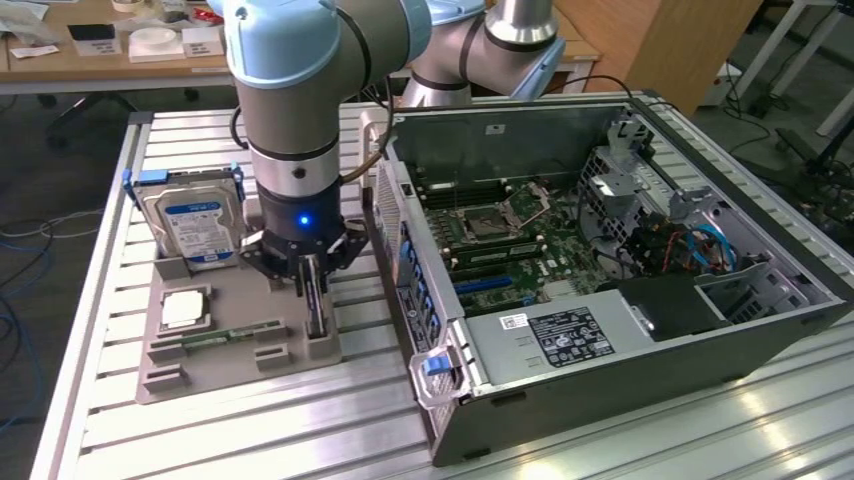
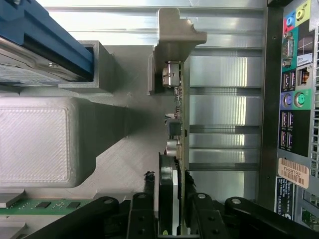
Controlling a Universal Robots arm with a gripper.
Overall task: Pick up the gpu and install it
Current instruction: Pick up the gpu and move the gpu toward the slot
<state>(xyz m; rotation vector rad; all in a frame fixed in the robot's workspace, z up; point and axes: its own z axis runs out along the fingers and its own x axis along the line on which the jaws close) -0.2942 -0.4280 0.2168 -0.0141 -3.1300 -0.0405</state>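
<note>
The gpu point(image 2: 182, 129) stands on edge between the fingers point(image 2: 167, 199).

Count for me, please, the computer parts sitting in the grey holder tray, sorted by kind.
Hard drive: 1
Processor chip: 1
Memory stick: 1
gpu: 1
Total: 4
</note>
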